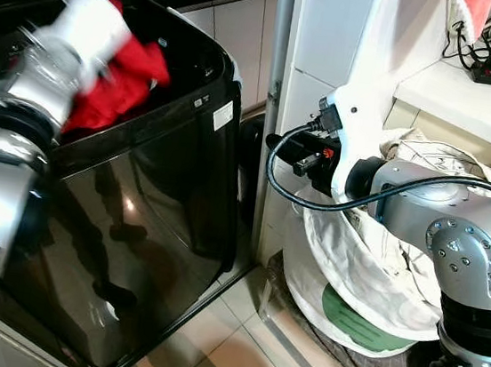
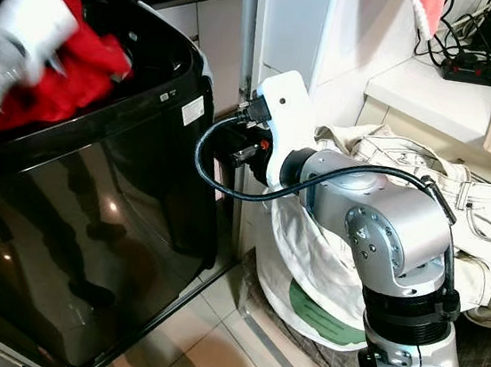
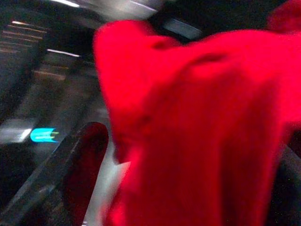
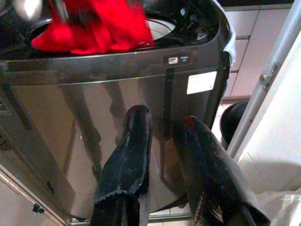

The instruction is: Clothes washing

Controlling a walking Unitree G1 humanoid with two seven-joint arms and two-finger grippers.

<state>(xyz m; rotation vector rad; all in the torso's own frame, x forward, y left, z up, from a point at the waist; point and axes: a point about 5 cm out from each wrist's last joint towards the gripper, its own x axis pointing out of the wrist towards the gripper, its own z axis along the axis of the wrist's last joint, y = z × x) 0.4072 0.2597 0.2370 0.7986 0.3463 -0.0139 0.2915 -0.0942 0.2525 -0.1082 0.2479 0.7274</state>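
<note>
My left arm is raised, its hand (image 3: 188, 141) blurred and clamped on cloth. My right arm bends across my front, its hand (image 4: 162, 155) held low with fingers (image 4: 129, 155) slightly parted.

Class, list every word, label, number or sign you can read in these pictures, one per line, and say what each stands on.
No text can be read.
White sticker on the washing machine front: print too small to read.
Small dark badge on the machine's top rim: blurred, unreadable.
Cyan lit display in the left wrist view: blurred, no figures legible.
Green mark on the white laundry bag: no letters readable.
</note>
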